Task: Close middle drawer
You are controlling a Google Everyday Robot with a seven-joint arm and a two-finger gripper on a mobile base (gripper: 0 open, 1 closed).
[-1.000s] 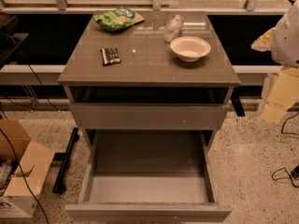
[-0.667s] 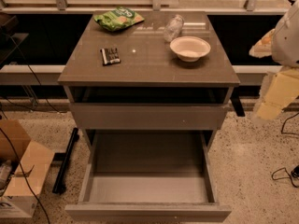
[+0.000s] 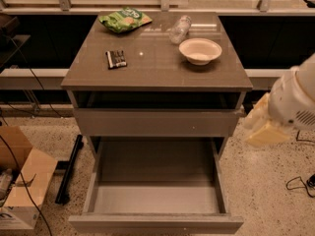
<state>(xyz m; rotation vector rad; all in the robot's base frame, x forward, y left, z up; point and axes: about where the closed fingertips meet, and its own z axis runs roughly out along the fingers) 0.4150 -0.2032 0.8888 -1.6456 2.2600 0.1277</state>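
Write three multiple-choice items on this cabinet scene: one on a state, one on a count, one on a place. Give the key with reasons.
1. What state is the middle drawer in?
A. Pulled out and empty
B. Pushed shut
C. Pulled out and full of boxes

2. How many things lie on the cabinet?
A. Two
B. Four
C. Six

3. Where is the gripper?
A. Inside the middle drawer
B. Over the cabinet
C. Beside the cabinet's right edge, below its top

Key:
1 A: the drawer's bare grey floor shows from front to back.
2 B: a green bag, a bottle, a bowl and a dark packet.
3 C: the gripper hangs off to the right, above the floor and clear of the drawer.
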